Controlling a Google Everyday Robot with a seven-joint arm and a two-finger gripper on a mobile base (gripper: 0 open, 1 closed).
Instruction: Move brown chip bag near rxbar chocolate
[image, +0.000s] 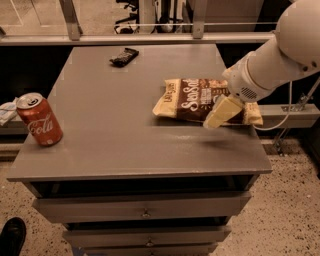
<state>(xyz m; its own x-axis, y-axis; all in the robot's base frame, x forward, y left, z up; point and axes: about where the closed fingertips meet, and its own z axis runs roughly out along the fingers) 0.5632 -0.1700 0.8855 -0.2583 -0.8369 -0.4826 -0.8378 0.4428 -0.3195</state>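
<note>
On the grey cabinet top (125, 145), the brown chip bag (192, 97) lies near the right edge, the rxbar chocolate (124, 56) far back, and my gripper (222, 111) is over the bag's right end, open or closed I cannot tell; I'd grip mid-bag, not a flimsy corner.

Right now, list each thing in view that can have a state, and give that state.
Chip bag: lying flat on the right side of the table, partly hidden by the gripper.
Chocolate bar: wrapped, lying flat near the table's far edge, apart from the bag.
Soda can: upright at the table's left front.
Gripper: low over the bag's right end.
Drawers: look closed.
</note>
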